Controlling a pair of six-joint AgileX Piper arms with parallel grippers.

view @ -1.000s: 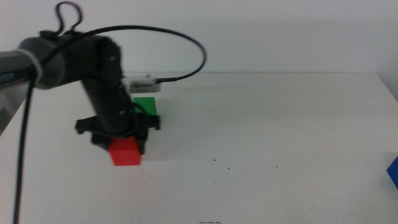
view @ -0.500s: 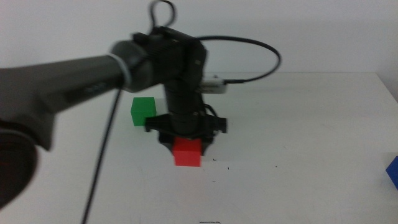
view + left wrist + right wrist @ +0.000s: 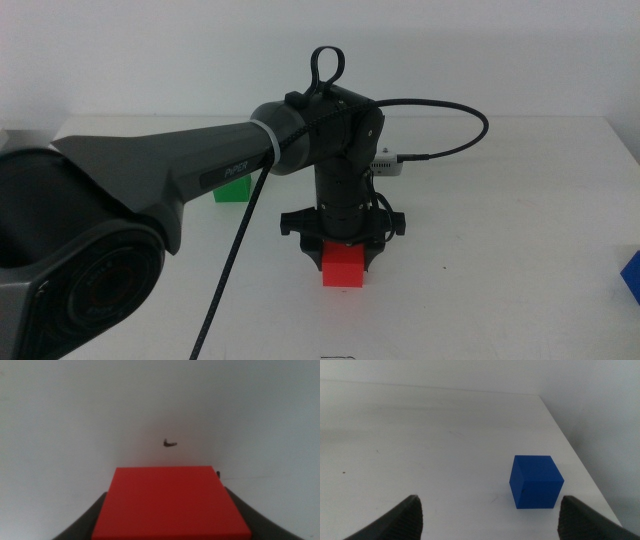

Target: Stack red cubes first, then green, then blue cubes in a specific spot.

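Observation:
The red cube is held in my left gripper, which is shut on it near the middle of the white table, low over the surface; I cannot tell if the cube touches the table. In the left wrist view the red cube fills the space between the two jaws. The green cube sits at the back left, mostly hidden behind the left arm. Only a corner of the blue cube shows, at the right edge. My right gripper stands open, short of the blue cube, and is outside the middle view.
The left arm spans the table's left half, with a black cable looping behind it to a small white box. A small dark mark lies on the tabletop just beyond the red cube. The table's right edge runs close by the blue cube.
My left gripper has carried the red cube to the right, from beside the green cube to the table's middle. The green and blue cubes have not moved.

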